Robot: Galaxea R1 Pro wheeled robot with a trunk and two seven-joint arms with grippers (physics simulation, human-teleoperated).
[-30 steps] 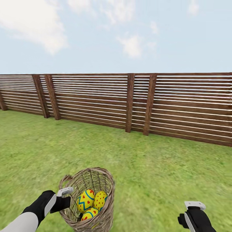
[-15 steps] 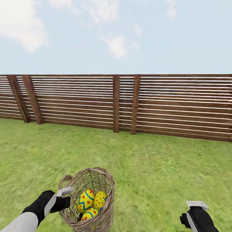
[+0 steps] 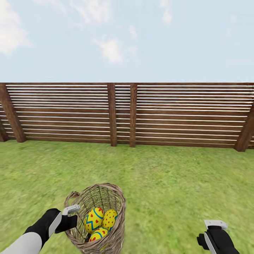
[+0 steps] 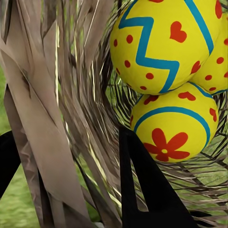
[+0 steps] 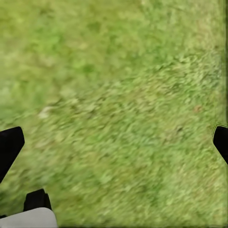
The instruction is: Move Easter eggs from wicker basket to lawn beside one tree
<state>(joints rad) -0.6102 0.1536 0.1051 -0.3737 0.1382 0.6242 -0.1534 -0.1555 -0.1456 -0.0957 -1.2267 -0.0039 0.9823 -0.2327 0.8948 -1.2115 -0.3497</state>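
My left gripper (image 3: 73,216) has its fingers clamped on the wicker basket (image 3: 114,236) rim, Easter eggs (image 3: 94,218) just inside; right gripper (image 3: 213,225), fingers apart, hangs well away.
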